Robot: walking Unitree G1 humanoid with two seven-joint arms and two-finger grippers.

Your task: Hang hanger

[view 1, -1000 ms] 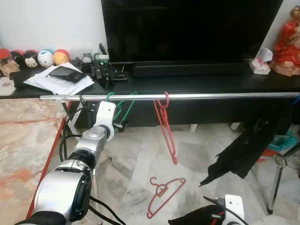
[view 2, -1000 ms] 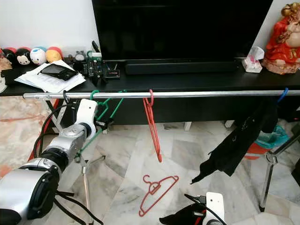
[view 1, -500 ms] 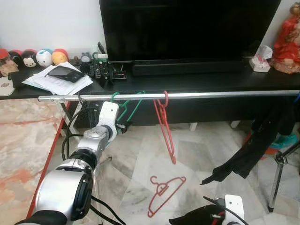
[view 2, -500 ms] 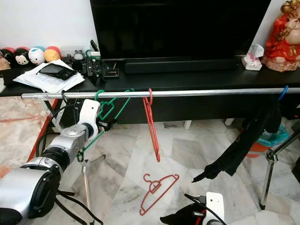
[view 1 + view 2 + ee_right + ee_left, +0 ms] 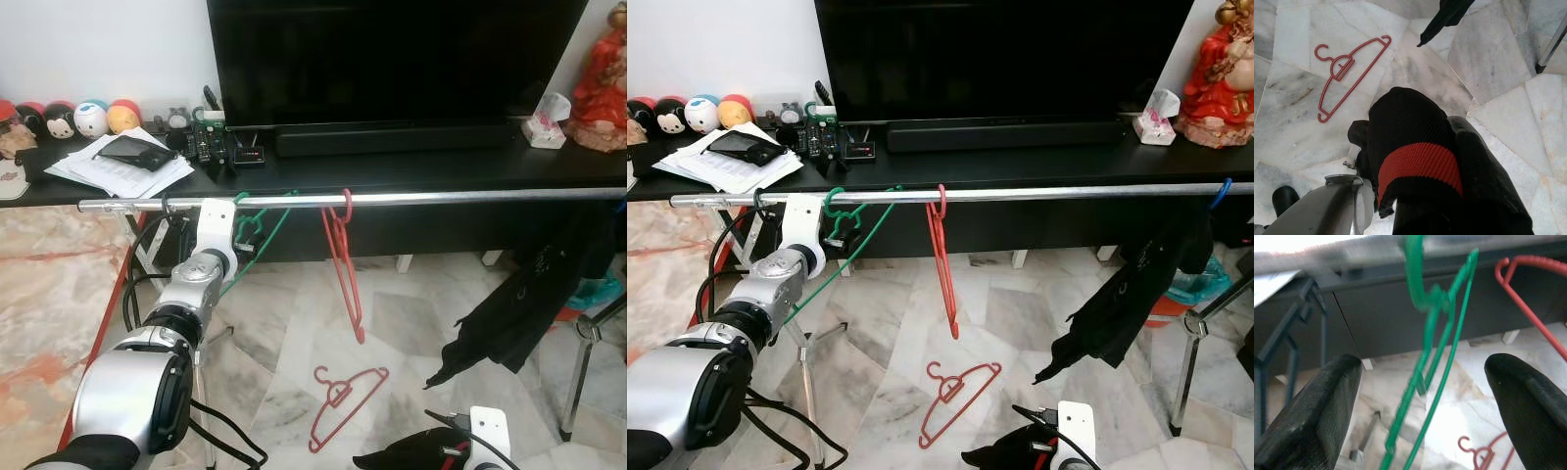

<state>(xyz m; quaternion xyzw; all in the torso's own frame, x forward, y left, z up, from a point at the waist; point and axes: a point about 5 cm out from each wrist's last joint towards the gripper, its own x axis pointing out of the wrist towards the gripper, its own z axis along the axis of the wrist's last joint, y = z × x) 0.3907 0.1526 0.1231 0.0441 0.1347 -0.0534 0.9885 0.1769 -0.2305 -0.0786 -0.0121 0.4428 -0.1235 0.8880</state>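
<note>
A green wire hanger [image 5: 259,227] hangs by its hook on the silver rail [image 5: 441,199], tilted down to the left. My left gripper [image 5: 1422,367] is just below the rail and open. Its two black fingers [image 5: 1327,401] stand wide on either side of the green wire without touching it. A red hanger [image 5: 343,259] hangs on the rail just right of the green one. Another red hanger [image 5: 343,397] lies on the marble floor. Low at the front, my right gripper [image 5: 1420,166] is shut on a black cloth with a red band [image 5: 1418,164].
A black garment [image 5: 519,313] hangs from the rail's right end, next to a metal stand leg [image 5: 588,372]. Behind the rail is a black TV bench [image 5: 441,168] with a large TV [image 5: 392,59], papers [image 5: 127,166] and small figures. Cables dangle beside my left arm.
The green hanger's hook has slid a little right along the rail. My left wrist has since drawn back to the left. The black garment on the right has swung.
</note>
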